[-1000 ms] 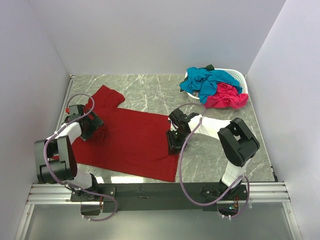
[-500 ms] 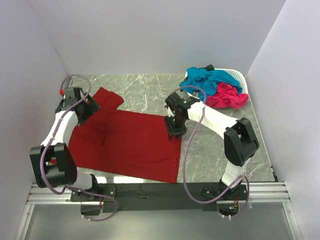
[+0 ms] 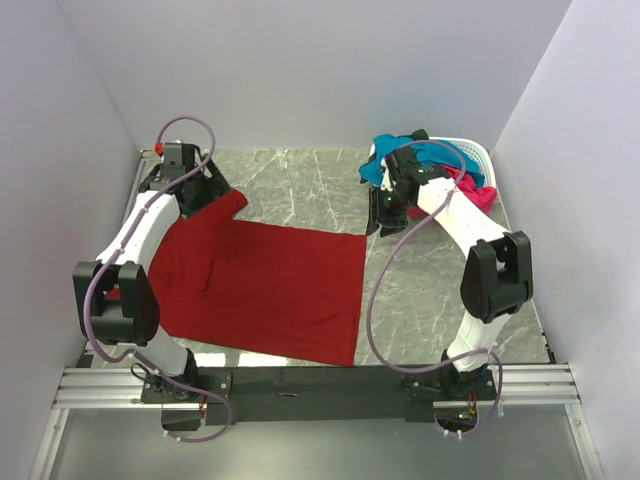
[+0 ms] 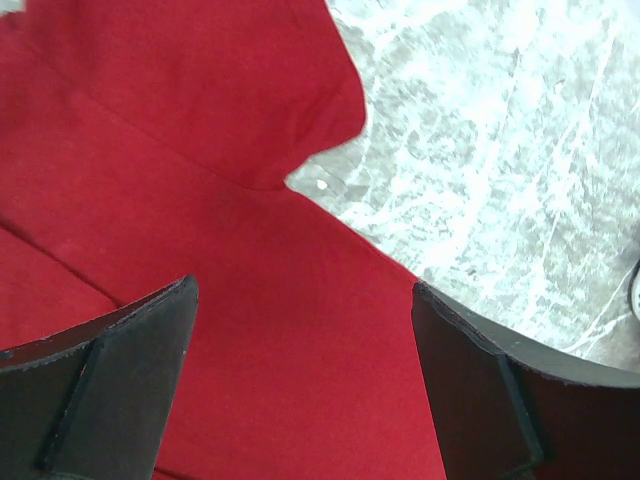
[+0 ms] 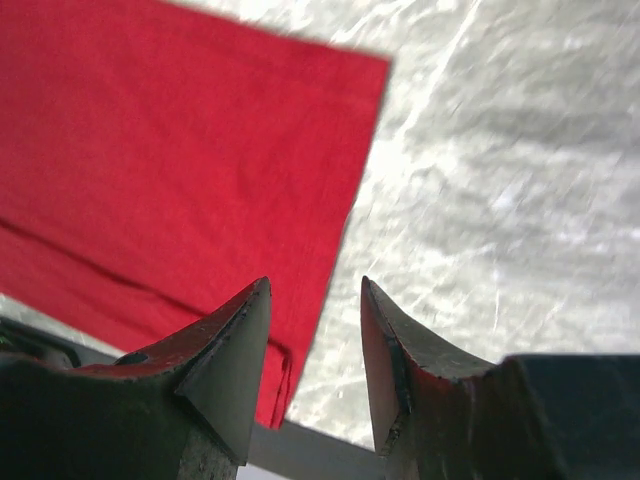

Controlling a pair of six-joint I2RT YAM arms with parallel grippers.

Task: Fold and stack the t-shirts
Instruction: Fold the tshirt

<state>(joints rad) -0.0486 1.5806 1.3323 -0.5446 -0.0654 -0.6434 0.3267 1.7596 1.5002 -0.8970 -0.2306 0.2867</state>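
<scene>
The dark red t-shirt (image 3: 260, 285) is lying spread flat on the marble table (image 3: 300, 175), and the left gripper (image 4: 305, 300) is hovering over its far left shoulder beside the sleeve, jaws standing wide apart and gripping nothing. The right gripper (image 5: 315, 290) is hanging above the shirt's right edge near its far corner, jaws narrowly parted and empty. The teal-blue t-shirt (image 3: 440, 152) and hot pink t-shirt (image 3: 486, 196) are sitting bunched in the white basket (image 3: 482, 155) just behind that gripper.

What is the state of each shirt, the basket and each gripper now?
Red shirt: spread flat, not folded.
Teal shirt: crumpled in basket.
Pink shirt: crumpled in basket.
Basket: holds teal, pink and dark garments.
Left gripper: open, empty.
Right gripper: open, empty.
</scene>
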